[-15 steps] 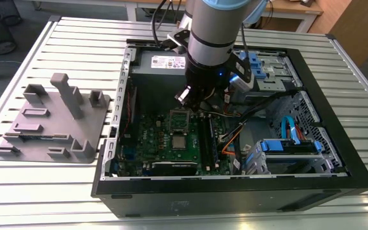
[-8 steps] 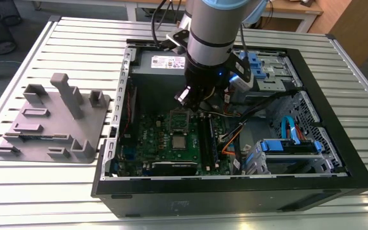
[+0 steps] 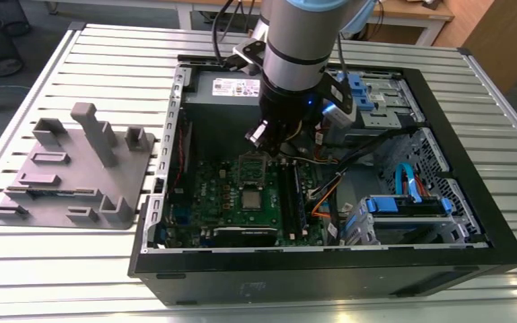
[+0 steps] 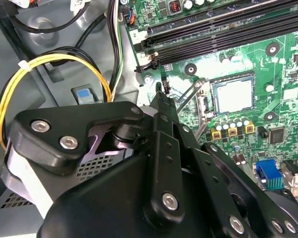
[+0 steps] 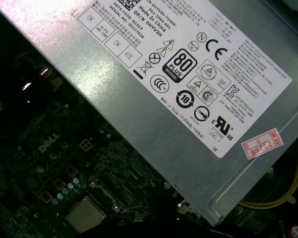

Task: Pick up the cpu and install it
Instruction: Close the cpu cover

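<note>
cpu (image 4: 234, 95) pale silver, plain | circuit board (image 3: 227, 195) green, black slots | gripper (image 4: 160, 91) matte black, silver screws | cable loop (image 4: 54, 62) yellow | power supply (image 5: 154, 129) grey, black-printed label | sticker (image 5: 261, 144) pink-red | tray (image 3: 61, 182) grey | bench (image 3: 88, 67) pale grey, ribbed | case (image 3: 330, 272) black | drive clips (image 3: 406, 205) blue

The silver-grey arm (image 3: 299, 40) comes down nearly upright, its wrist aimed straight downward. The black gripper (image 3: 277, 145) hangs at its lower end, pointing down.
</note>
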Available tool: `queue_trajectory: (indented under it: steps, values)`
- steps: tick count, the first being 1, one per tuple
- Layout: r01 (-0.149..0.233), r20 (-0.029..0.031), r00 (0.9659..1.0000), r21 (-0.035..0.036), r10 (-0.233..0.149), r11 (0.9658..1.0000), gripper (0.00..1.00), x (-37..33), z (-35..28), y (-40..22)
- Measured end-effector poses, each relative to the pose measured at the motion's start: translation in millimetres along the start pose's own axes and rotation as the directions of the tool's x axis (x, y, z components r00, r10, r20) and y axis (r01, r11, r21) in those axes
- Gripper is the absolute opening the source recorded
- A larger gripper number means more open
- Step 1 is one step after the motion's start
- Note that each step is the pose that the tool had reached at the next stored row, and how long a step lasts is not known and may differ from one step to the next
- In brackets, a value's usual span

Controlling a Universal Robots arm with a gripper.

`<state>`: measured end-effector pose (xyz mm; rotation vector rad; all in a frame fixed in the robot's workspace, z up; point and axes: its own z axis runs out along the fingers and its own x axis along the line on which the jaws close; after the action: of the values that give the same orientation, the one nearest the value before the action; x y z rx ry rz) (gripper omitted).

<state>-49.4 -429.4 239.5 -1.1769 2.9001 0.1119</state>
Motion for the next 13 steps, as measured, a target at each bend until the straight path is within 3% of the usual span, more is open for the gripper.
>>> queue_trajectory:
  steps: [7, 13]
  values:
    - [0.007, -0.0019, 1.0000, 0.0011, -0.007, 1.0000, 0.11, 0.2, -0.1, 0.2]
    - [0.060, -0.0054, 0.9982, -0.0007, -0.060, 0.9982, 0.11, 0.3, -0.1, 0.2]
